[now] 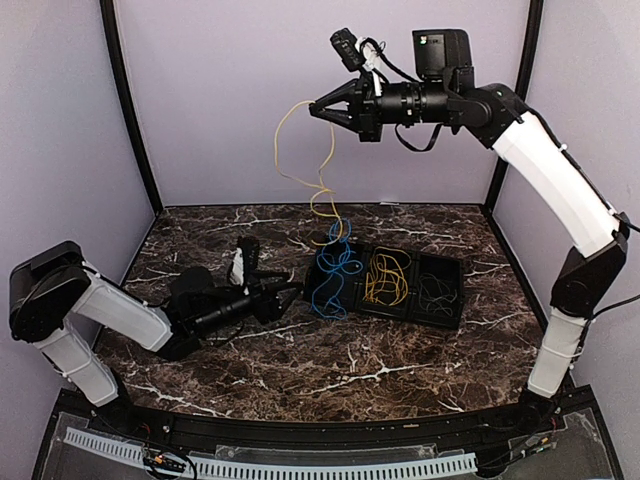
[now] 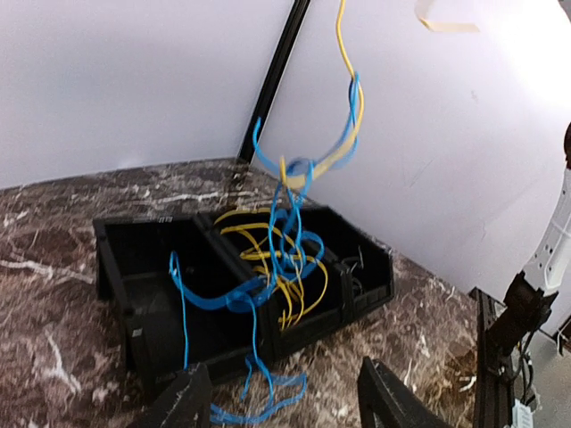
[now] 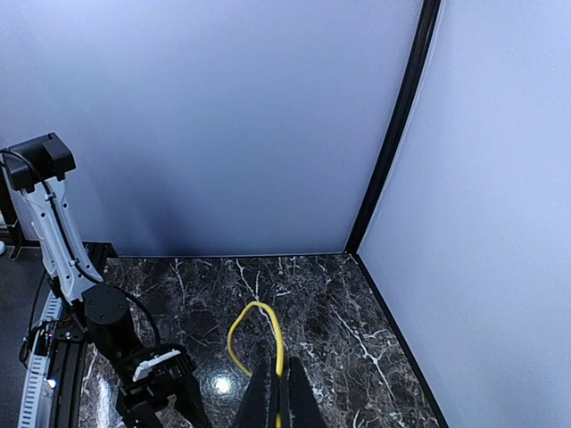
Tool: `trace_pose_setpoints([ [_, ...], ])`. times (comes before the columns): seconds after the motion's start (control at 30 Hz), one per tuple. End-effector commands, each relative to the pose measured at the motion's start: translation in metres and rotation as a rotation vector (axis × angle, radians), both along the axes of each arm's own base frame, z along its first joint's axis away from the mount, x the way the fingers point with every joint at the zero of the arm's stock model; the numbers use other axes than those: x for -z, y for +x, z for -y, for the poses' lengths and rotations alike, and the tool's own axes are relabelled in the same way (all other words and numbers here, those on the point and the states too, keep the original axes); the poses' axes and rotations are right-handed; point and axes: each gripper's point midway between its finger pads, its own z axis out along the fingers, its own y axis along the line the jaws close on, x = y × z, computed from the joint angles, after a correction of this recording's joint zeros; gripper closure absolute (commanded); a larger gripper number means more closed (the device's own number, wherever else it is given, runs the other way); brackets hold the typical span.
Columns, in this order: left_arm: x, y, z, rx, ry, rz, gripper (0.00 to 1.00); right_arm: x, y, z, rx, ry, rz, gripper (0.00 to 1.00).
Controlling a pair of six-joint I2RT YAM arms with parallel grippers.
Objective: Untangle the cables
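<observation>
My right gripper (image 1: pixel 316 108) is raised high near the back wall and is shut on a yellow cable (image 1: pixel 290 150). That cable hangs down in a long loop and is tangled with a blue cable (image 1: pixel 335 275), which drapes over the left end of the black tray (image 1: pixel 458 268). More yellow cable (image 1: pixel 386 280) lies in the middle compartment and dark grey cable (image 1: pixel 436 292) in the right one. My left gripper (image 1: pixel 293 297) is held above the table just left of the tray, open, with a blue loop (image 2: pixel 259 412) hanging ahead of its fingers (image 2: pixel 183 401).
The tray (image 2: pixel 116 259) has three compartments and lies right of centre on the dark marble table (image 1: pixel 350 370). Purple walls with black corner posts (image 1: pixel 130 110) close in the back and sides. The left arm (image 3: pixel 107 312) shows in the right wrist view.
</observation>
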Motion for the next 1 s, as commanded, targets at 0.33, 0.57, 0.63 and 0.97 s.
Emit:
trace_pose_setpoints([
  [0.33, -0.019, 0.037, 0.072, 0.113, -0.026, -0.004, 0.63, -0.014, -0.015, -0.003, -0.036, 0.038, 0.020, 1.00],
  [0.57, -0.018, 0.018, 0.065, 0.169, -0.087, 0.005, 0.52, -0.012, -0.010, -0.003, -0.019, 0.027, 0.034, 1.00],
  [0.63, -0.020, 0.009, 0.061, 0.196, -0.106, 0.016, 0.50, -0.011, -0.009, -0.005, -0.022, 0.024, 0.031, 1.00],
  [0.97, -0.033, -0.009, 0.060, 0.257, -0.151, 0.071, 0.51, -0.004, -0.006, -0.009, -0.028, 0.016, 0.015, 1.00],
])
